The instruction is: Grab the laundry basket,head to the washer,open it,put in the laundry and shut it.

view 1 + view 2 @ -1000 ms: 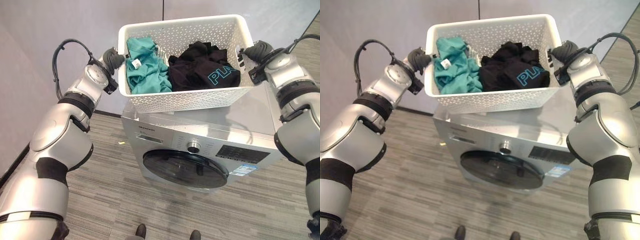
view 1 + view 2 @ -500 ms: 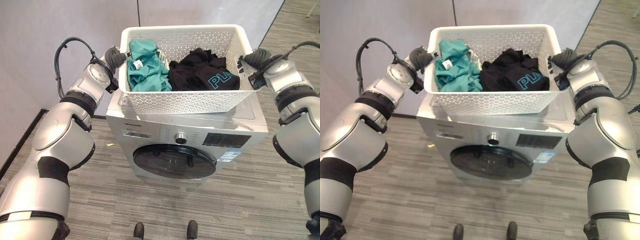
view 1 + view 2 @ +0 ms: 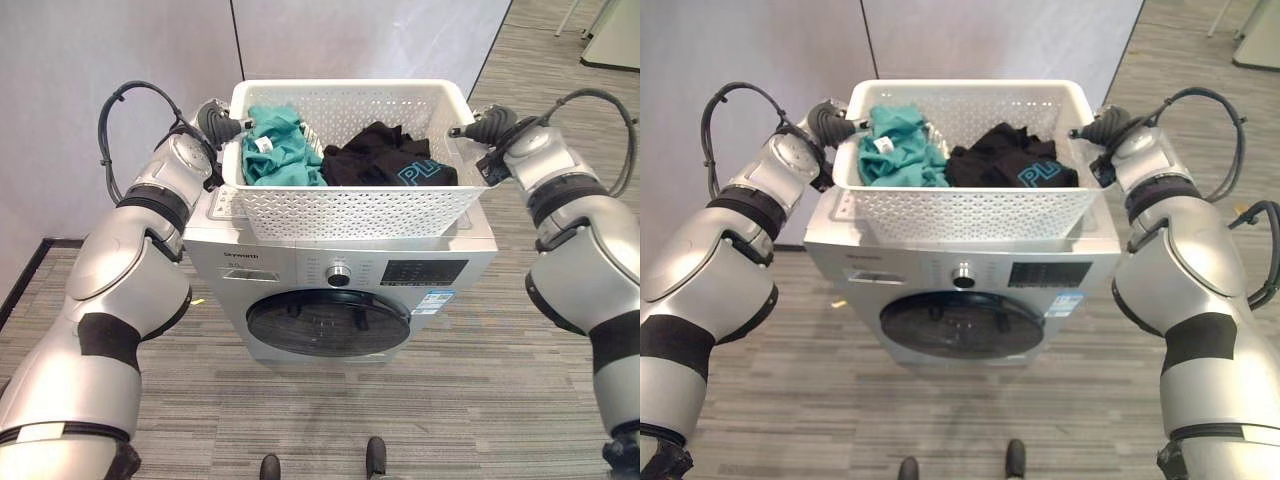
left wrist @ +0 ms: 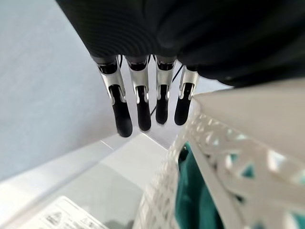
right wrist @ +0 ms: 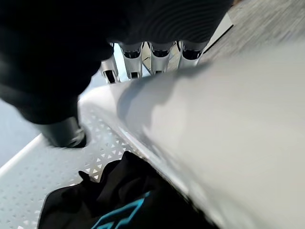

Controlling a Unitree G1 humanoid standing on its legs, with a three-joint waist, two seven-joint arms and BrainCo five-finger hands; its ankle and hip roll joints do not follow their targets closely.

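Light is even and fairly bright from overhead; my head views are crisp. A soft shadow sits under the basket [image 3: 350,210] on the washer [image 3: 340,270] top, with mild glare on its door glass. My arms bulge toward the edges. In both wrist views the near basket rim is badly blurred; my left hand [image 4: 138,102] fingers stay sharp.
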